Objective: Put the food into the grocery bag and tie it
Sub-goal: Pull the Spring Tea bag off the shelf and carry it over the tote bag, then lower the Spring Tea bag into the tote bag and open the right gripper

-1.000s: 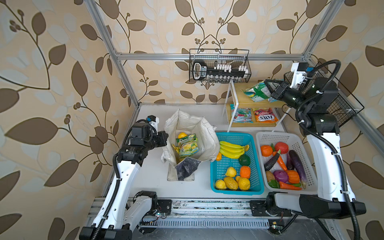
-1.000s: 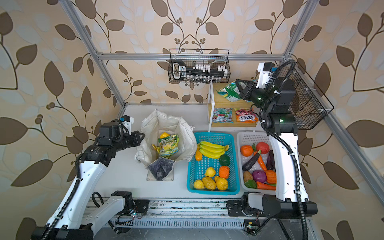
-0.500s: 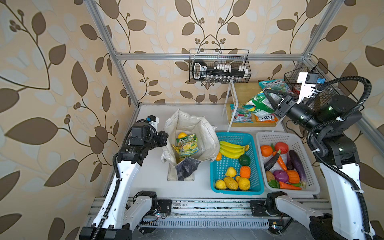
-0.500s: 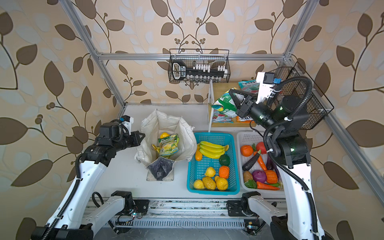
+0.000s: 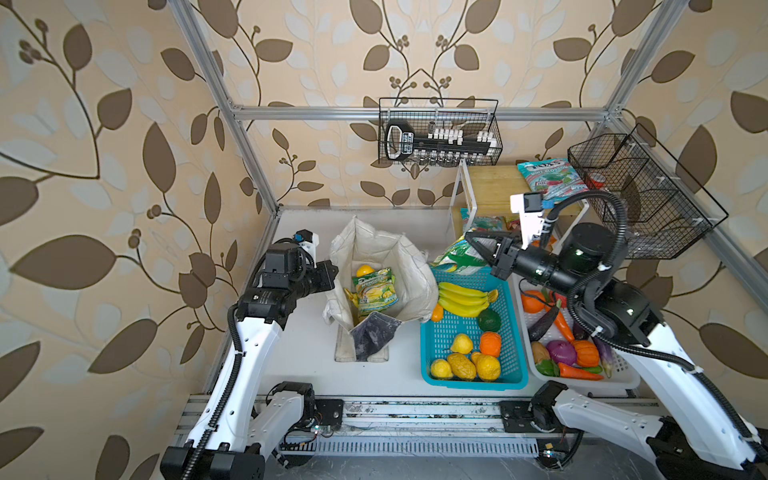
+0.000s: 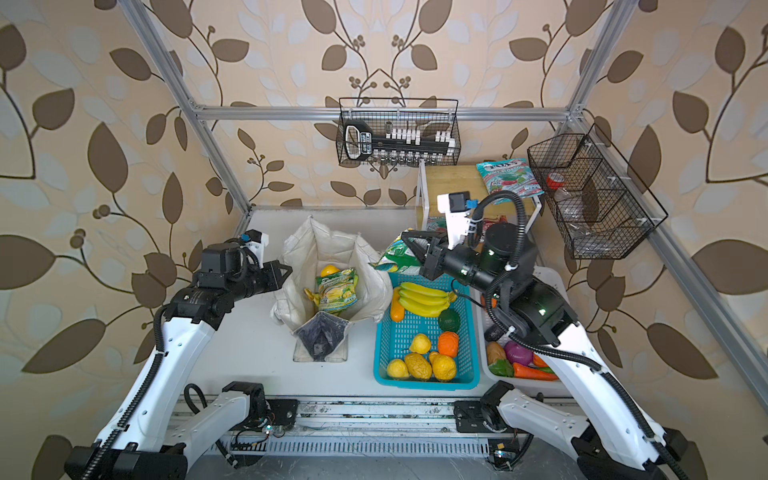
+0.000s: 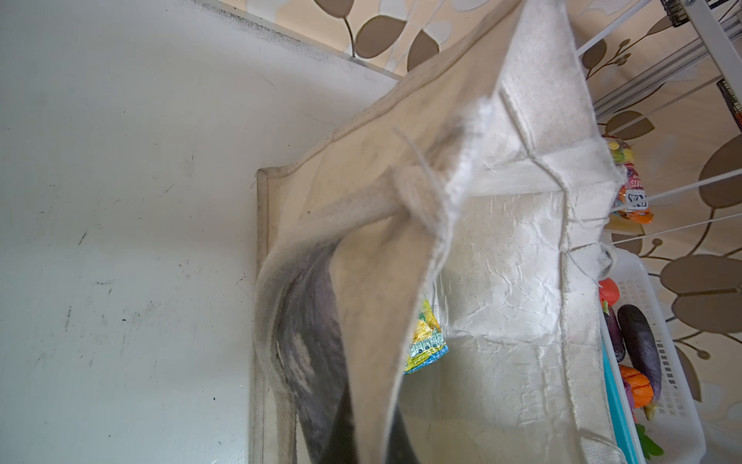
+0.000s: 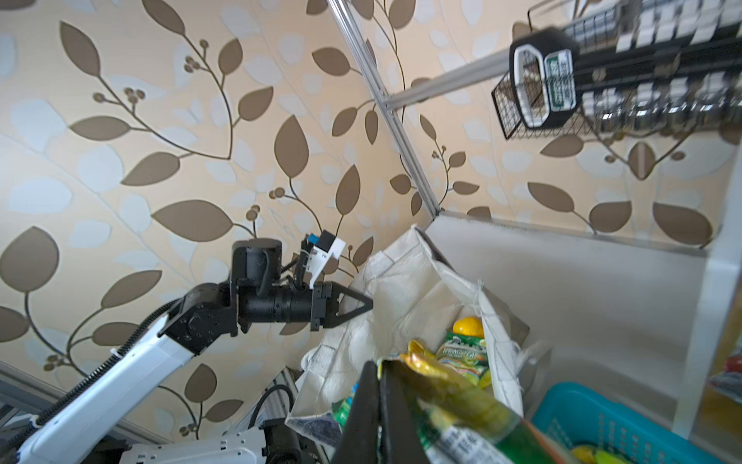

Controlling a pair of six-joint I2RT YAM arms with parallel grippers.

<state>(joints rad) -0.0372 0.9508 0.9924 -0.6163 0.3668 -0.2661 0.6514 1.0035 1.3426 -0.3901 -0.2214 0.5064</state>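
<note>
Both top views: bag [image 5: 409, 266] upright on the table, mouth open, just left of the blue basket [image 5: 455, 332]. Over that basket's far edge, just right of the bag, the right gripper [image 5: 469, 237] is clamped on a green packet [image 5: 453, 259]. At the bag's left rim, the left gripper [image 5: 333, 271] is pinched together on the cloth.

Left wrist view: bag [image 7: 522, 281] wall and rim fill the frame; jaw tips at the bottom, astride the rim.

Right wrist view: jaws tight on the packet [image 8: 453, 401]; bag [image 8: 409, 289] beyond.

Clear overhead at grocery bag [image 5: 415, 270] mouth. Blocked left by left gripper [image 5: 333, 272], right by blue basket [image 5: 473, 380] and right gripper's [image 5: 473, 242] green snack packet [image 5: 457, 258].
</note>
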